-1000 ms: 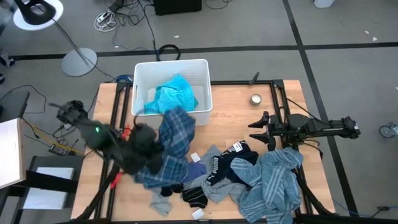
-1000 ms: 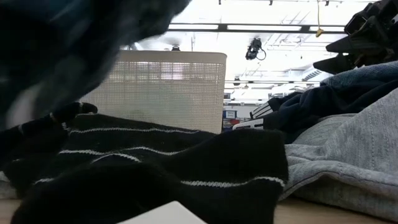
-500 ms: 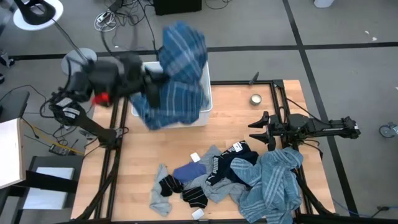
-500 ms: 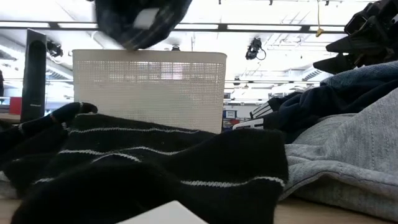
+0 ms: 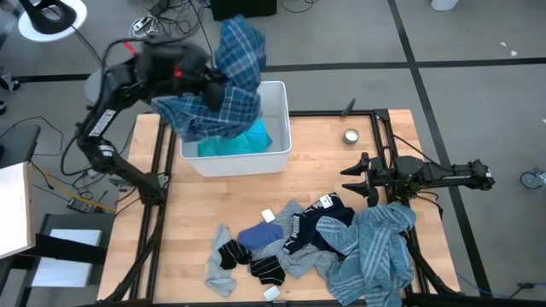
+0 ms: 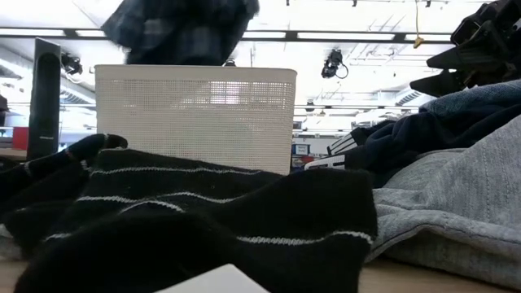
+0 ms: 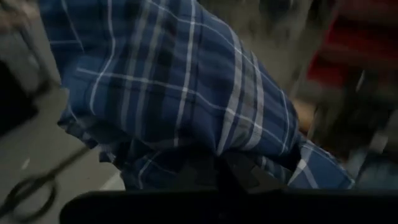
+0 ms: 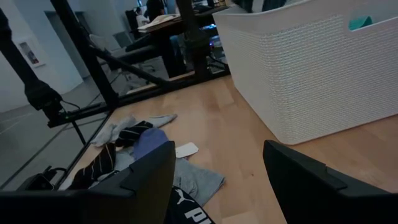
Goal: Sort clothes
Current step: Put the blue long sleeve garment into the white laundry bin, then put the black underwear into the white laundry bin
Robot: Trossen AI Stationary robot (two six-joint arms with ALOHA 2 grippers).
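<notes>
Fig.: Left gripper [image 5: 207, 88] clenched on blue plaid shirt [image 5: 223, 81], which hangs limp below it over white bin [image 5: 279, 147]. Release is best made w/ all hem inside rim, above turquoise shirt [image 5: 243, 143]. Bin wall: rigid fine mesh. Right gripper [image 5: 356, 176] spread, empty, beside 1 pile of soft clothes [image 5: 341, 239].

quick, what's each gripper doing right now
Left gripper: shut on the blue plaid shirt, held above the white bin.
Right gripper: open, holding nothing, waiting by the clothes pile.
</notes>
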